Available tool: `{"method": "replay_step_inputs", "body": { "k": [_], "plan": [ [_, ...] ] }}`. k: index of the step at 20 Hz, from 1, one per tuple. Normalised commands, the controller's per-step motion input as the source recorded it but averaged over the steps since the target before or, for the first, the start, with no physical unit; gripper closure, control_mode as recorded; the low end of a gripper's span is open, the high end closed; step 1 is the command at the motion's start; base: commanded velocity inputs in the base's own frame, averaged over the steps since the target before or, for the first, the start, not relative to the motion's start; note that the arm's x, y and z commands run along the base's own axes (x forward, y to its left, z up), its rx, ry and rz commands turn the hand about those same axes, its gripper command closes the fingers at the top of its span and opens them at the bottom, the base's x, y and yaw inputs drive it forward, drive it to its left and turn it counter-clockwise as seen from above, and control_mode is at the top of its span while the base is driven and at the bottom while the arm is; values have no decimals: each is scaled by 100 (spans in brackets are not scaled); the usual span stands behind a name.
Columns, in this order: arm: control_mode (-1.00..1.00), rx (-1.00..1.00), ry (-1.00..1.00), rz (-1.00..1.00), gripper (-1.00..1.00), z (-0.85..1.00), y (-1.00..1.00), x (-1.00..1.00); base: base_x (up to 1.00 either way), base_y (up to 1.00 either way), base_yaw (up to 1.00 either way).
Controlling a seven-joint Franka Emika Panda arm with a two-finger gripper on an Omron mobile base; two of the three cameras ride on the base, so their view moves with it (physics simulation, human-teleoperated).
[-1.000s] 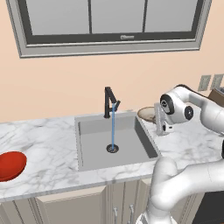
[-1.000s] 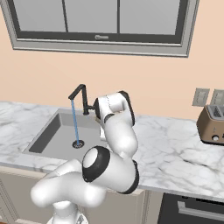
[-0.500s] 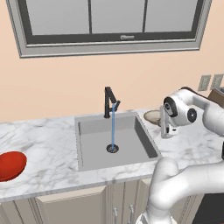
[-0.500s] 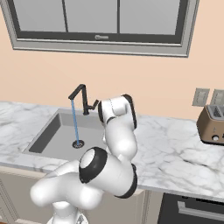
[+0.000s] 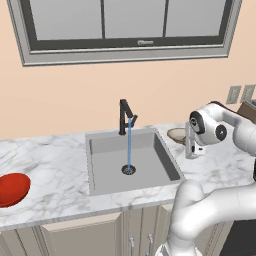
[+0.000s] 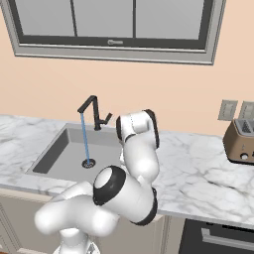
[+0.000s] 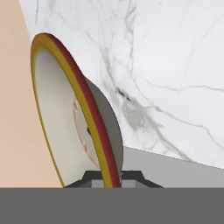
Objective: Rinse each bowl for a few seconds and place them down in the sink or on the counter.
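Left base view: gripper (image 5: 192, 150) has lowered slightly, tan bowl (image 5: 177, 135) with it, right of the sink (image 5: 150, 172); faucet (image 5: 124, 116) running; red bowl (image 5: 12, 189) far left on the counter (image 5: 55, 170).

Right base view: arm hides the grasp.

Hand view: jaws clamped on the bowl's rim (image 7: 94, 127). Setting it down on the counter comes next.

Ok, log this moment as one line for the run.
fingers: shut on beige bowl rim | faucet: running | red bowl: on counter, left of sink
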Motion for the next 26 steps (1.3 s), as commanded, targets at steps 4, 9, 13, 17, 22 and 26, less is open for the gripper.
{"method": "replay_step_inputs", "body": {
  "k": [4, 9, 13, 17, 22, 26],
  "plan": [
    [-100, 1, 10, -2, 100, -14, -23, 18, 0, 0, 0],
    [-100, 0, 10, -1, 100, -18, -22, 23, 0, 0, 0],
    [-100, 0, 10, -1, 100, -20, -19, 26, 0, 0, 0],
    [-100, 0, 11, -1, 100, -23, -19, 25, 0, 0, 0],
    [-100, 3, 18, 0, 100, -19, -19, 22, 0, 0, 0],
    [-100, 3, 18, 0, 100, -14, -20, 20, 0, 0, 0]
  ]
}}
